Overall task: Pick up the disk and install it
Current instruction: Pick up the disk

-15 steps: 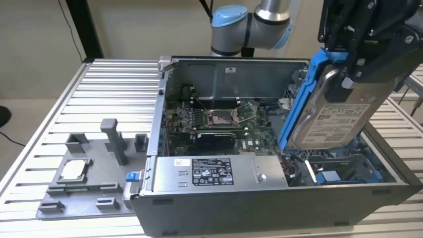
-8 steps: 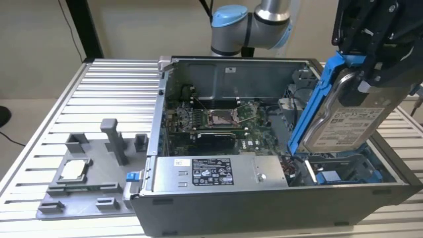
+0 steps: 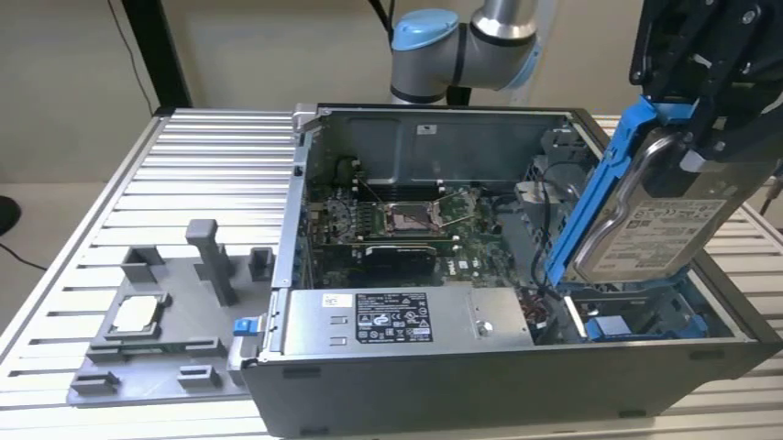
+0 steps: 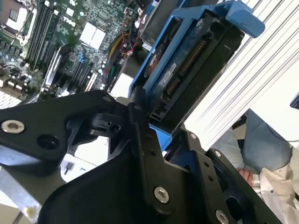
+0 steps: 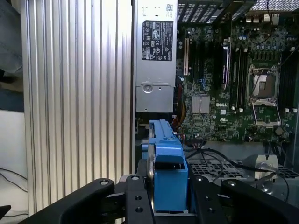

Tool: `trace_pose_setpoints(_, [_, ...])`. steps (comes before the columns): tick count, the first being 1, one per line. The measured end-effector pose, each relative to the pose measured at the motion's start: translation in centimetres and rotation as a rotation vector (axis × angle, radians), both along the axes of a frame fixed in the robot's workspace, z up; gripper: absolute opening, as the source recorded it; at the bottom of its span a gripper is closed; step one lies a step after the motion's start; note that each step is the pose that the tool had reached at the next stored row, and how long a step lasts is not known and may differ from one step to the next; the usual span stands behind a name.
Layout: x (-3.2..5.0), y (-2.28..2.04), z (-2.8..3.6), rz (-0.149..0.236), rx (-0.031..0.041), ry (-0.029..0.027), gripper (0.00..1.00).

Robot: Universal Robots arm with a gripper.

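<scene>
Fingers of the one black gripper [image 3: 703, 137] pinch the single flat silver disk [image 3: 639, 183] in its blue plastic bracket [image 3: 597, 197], tilted at the exterior view's upper right above the open grey computer case [image 3: 490, 376]. Its one white printed label [image 3: 667, 225] faces the camera.
</scene>
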State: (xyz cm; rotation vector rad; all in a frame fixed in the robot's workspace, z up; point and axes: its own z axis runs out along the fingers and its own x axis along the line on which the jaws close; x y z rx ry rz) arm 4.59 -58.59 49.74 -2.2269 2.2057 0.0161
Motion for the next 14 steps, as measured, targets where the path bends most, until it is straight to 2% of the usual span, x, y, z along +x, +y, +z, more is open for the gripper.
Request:
trace_pose_setpoints(3, [0.02,-0.03,0.00,0.000,0.0002,0.0000,0.00])
trace_pose_setpoints(7, [0.20,-0.55,-0.02,0.000,0.0171,-0.0002,0.00])
trace_pose_setpoints(10, [0.37,-0.83,-0.11,-0.003,0.0195,0.0000,0.00])
trace_pose_setpoints(14, [1.18,-0.86,-0.30,-0.007,0.0195,-0.0001,0.00])
